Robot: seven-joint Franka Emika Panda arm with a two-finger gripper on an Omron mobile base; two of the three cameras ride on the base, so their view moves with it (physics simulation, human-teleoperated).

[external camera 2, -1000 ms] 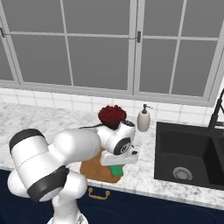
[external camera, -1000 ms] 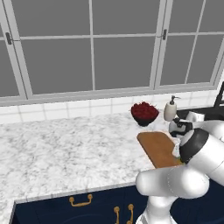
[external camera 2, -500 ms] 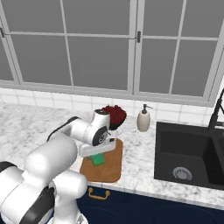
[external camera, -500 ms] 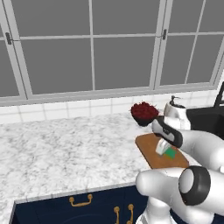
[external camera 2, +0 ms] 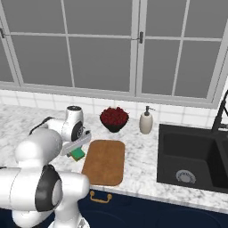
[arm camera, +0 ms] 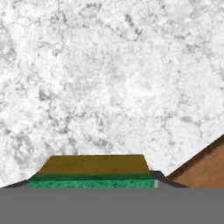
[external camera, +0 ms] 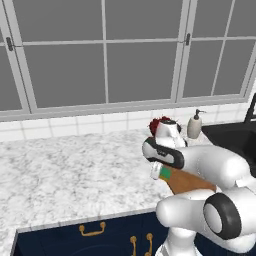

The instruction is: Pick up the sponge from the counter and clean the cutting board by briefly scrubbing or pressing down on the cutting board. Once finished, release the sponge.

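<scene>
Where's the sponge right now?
In the right base view the sponge sits just off the cutting board's left edge, over the counter, under the tool.

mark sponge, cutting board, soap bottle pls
sponge [external camera 2: 79, 153], right base view, green face beside the board's left edge
cutting board [external camera 2: 104, 162], right base view, middle of wooden top
soap bottle [external camera 2: 145, 123], right base view, body

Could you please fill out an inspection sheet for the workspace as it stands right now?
Surface: counter, white-grey marble.
Job's things: cutting board flat on the counter; sponge by the board's left edge, at the gripper, yellow face showing in the hand view.
Clutter: bowl of red fruit, soap dispenser.
Gripper: whether it grips the sponge cannot be told.
Cables: nothing seen.
Surroundings: black sink, windows, navy cabinets.
</scene>
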